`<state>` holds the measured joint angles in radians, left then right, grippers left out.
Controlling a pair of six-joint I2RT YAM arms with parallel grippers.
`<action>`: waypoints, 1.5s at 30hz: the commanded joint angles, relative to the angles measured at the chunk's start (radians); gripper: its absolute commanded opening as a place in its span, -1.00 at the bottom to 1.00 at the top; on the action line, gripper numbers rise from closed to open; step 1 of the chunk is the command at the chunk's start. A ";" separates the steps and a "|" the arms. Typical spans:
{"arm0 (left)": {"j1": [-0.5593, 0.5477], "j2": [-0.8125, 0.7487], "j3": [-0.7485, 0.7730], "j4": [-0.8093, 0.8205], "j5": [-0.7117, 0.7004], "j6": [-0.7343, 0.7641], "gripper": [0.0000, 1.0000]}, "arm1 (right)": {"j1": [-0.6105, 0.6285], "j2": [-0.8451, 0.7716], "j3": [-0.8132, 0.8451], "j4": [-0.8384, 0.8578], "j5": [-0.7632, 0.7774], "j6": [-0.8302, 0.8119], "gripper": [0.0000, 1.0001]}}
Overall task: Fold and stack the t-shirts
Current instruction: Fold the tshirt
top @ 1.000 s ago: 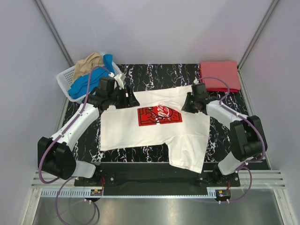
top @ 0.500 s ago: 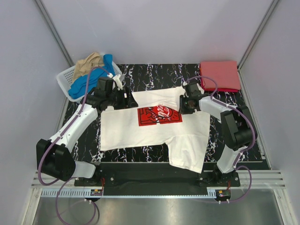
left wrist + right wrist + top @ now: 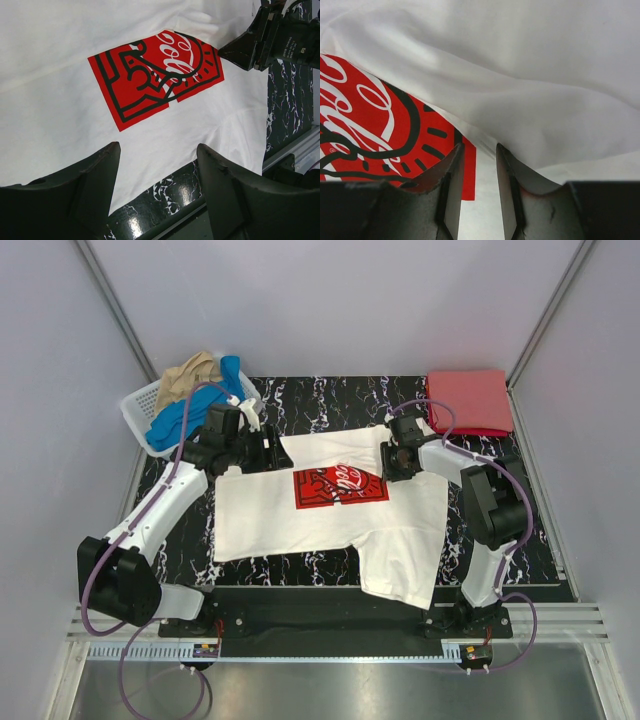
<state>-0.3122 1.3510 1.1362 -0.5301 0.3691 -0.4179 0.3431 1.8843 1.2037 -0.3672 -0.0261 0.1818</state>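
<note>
Because it is the garment being worked, the white t-shirt (image 3: 300, 520) lies spread print-up on the black marbled table (image 3: 330, 400), beneath both pincers and reaching from them toward the near edge. Well beyond the right pincer (image 3: 479, 147), in the far corner, sits a folded red t-shirt (image 3: 468, 400), probably the base of the stack. Just beyond the left pincer (image 3: 157, 150), a white basket (image 3: 140, 415) holds a blue tee (image 3: 185, 420) and a tan tee (image 3: 190, 375), apparently waiting their turn.

Between the two pincers sits the red print (image 3: 155, 75). The left pincer hangs over the shirt's far-left hem corner with its fingers spread wide and nothing between them. The right pincer sits low by the collar, its fingers a narrow gap apart, with no cloth caught in that gap. A raised fold (image 3: 530, 115) runs just ahead of its tips, likely the edge it is lined up to pinch.

I cannot tell whether those tips touch the cloth. The left arm hides the hem corner under it, the right wrist view crops the lettering, and the basket's full contents are unclear.
</note>
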 commanded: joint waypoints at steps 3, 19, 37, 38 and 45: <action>0.008 -0.001 0.022 0.016 0.027 0.010 0.36 | -0.001 0.022 0.048 -0.038 0.060 -0.038 -0.26; 0.012 -0.004 0.016 0.019 0.019 0.010 0.36 | 0.008 -0.066 0.089 -0.116 -0.056 0.036 -1.00; 0.016 0.004 0.005 0.025 0.010 0.005 0.37 | 0.103 -0.103 -0.049 -0.065 -0.129 0.410 -0.97; 0.016 0.008 0.005 0.024 0.004 0.008 0.37 | 0.105 -0.100 -0.050 -0.064 -0.120 0.419 -0.97; 0.021 0.048 0.014 -0.011 -0.067 0.005 0.37 | 0.105 -0.197 -0.044 -0.108 -0.063 0.466 -0.71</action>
<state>-0.2985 1.3811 1.1362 -0.5339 0.3466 -0.4183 0.4389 1.7809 1.1435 -0.4698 -0.1154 0.6037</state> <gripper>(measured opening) 0.683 0.149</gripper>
